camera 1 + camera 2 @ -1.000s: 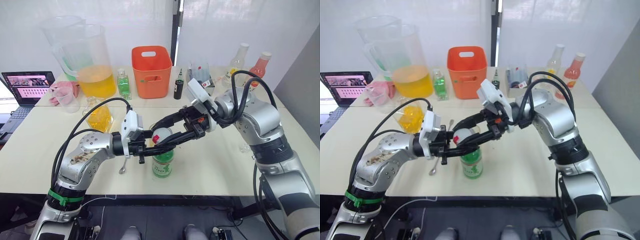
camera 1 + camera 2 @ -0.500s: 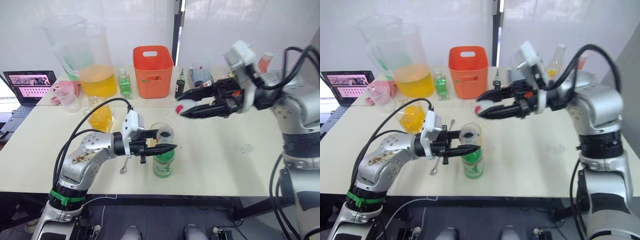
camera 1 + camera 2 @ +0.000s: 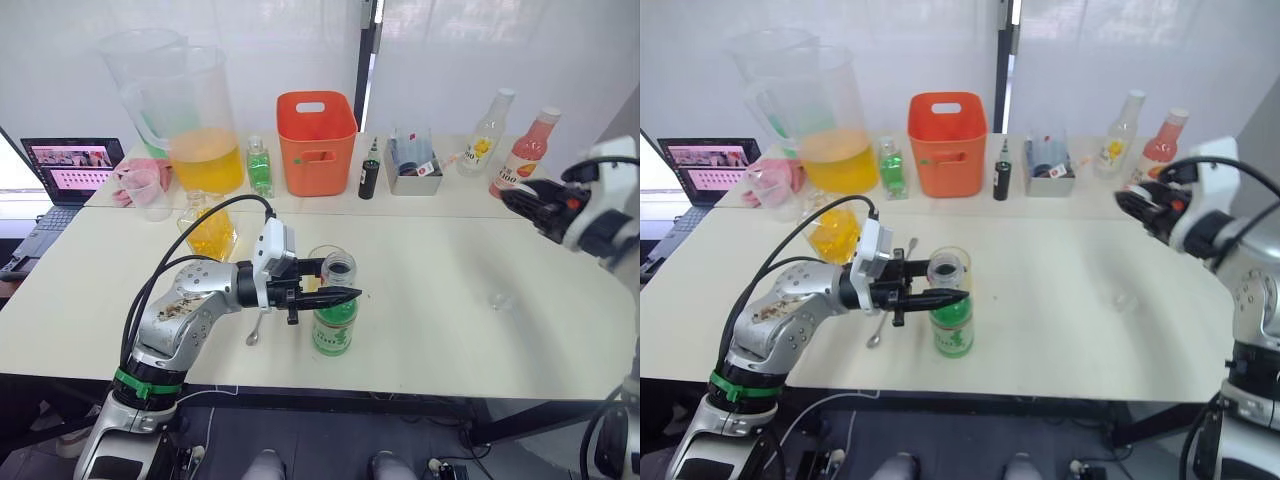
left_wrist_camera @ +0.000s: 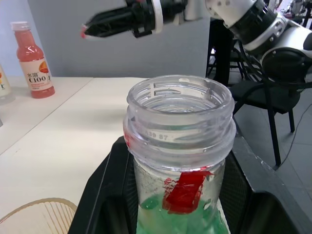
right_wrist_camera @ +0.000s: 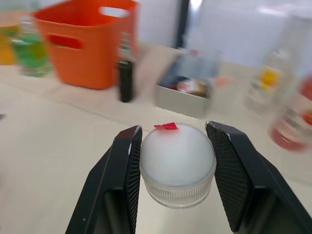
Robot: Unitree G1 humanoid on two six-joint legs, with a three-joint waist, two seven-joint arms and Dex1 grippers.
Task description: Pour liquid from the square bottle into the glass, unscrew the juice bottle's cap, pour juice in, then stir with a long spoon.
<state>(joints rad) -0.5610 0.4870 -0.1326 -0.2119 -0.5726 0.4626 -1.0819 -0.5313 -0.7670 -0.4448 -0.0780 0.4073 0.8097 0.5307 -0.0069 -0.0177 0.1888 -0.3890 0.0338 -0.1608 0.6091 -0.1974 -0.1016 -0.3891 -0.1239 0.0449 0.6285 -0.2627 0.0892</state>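
**Cap off, bottle held steady at the table's front**

The left gripper (image 3: 335, 295) has its two black fingers closed around the neck of the clear plastic juice bottle with green liquid and a green-and-white label (image 3: 333, 322), which stands upright near the front edge of the cream table (image 3: 450, 300). The bottle's mouth is open; the left wrist view shows its bare threaded rim and a strip of red trim stuck to the outside of the neck.

Out at the right end of the table, raised well clear of the top, the right gripper (image 5: 178, 146) has its fingers pinched on the small round white screw cap with a red scrap on top (image 5: 178, 158). The cap sits squarely between both pads.

The short clear straight-sided glass (image 3: 322, 262) stands just behind the juice bottle, partly hidden by it. The thin silver long-handled spoon (image 3: 253, 335) lies flat on the table under the left forearm, bowl toward the front edge.

Along the back stand a tall clear pitcher of orange liquid (image 3: 200, 125), a small square bottle of green liquid (image 3: 260, 168), an orange plastic bin (image 3: 318, 140), a pink bottle (image 3: 527, 152) and a yellow-labelled clear bottle (image 3: 484, 135).
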